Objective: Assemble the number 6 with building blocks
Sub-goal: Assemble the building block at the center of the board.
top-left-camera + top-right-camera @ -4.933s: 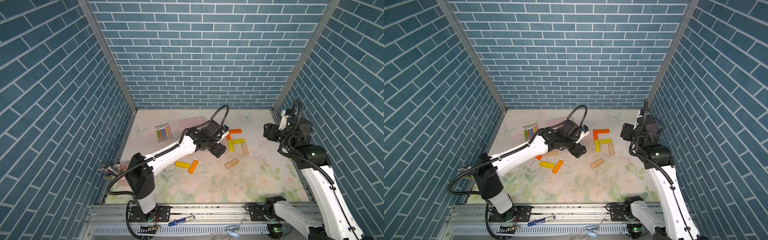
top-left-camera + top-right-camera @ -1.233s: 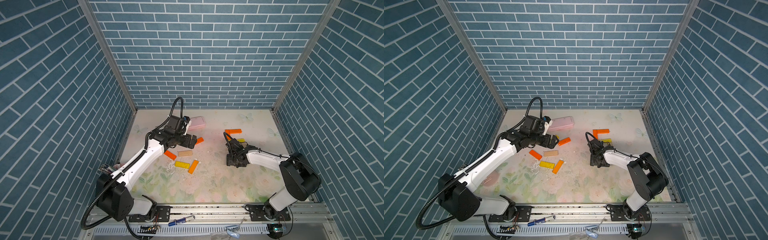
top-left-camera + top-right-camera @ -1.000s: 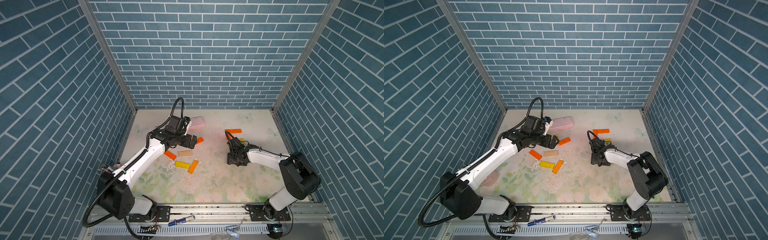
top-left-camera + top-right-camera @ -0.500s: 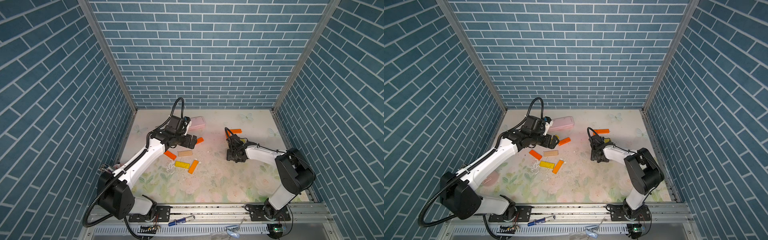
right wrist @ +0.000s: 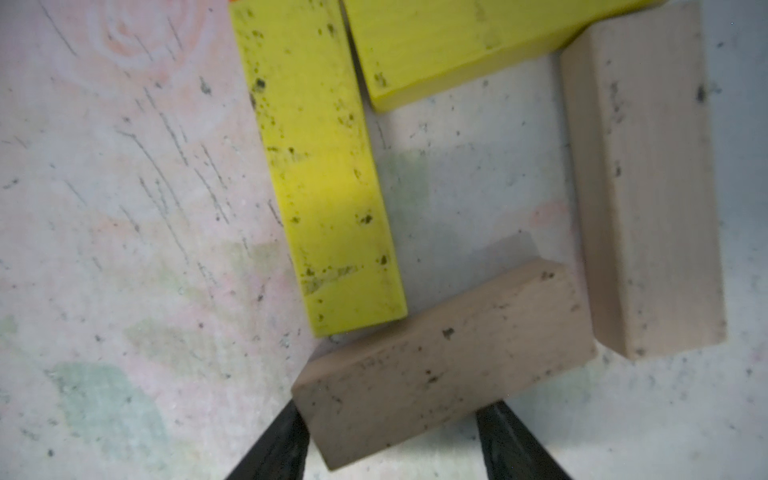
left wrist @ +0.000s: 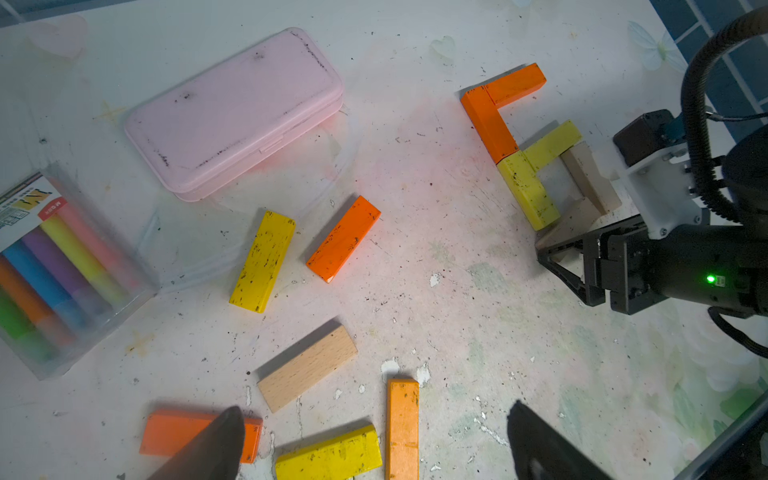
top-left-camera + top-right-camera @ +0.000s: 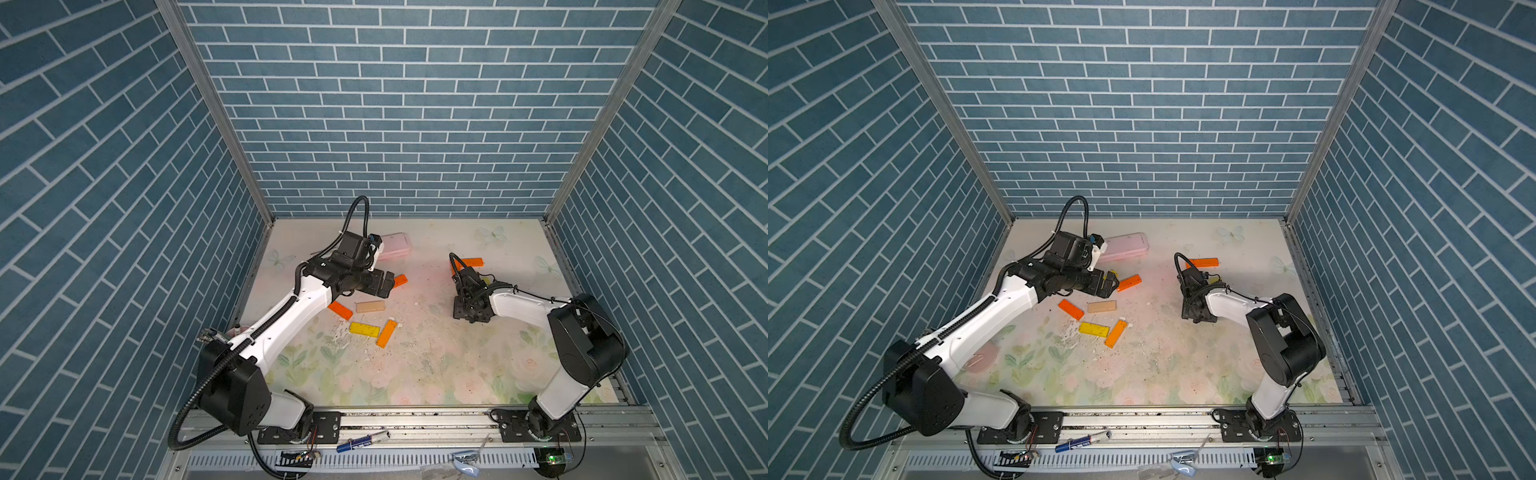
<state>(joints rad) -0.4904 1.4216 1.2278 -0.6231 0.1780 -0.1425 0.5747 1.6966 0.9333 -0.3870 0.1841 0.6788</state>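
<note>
Tool (image 5: 395, 440) fingertips apart, flanking corner of tilted tan bar (image 5: 444, 365). Yellow bar (image 5: 324, 174) at tool's 11 o'clock, second yellow bar (image 5: 449, 41) at 12, second tan bar (image 5: 644, 178) at 2.

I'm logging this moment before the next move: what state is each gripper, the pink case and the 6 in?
left gripper: open, empty.
right gripper: jaws astride the bottom tan bar; grip unclear.
bottom tan bar: lying skewed.
number 6: six bars laid, bottom unaligned.
pink case: closed.
</note>
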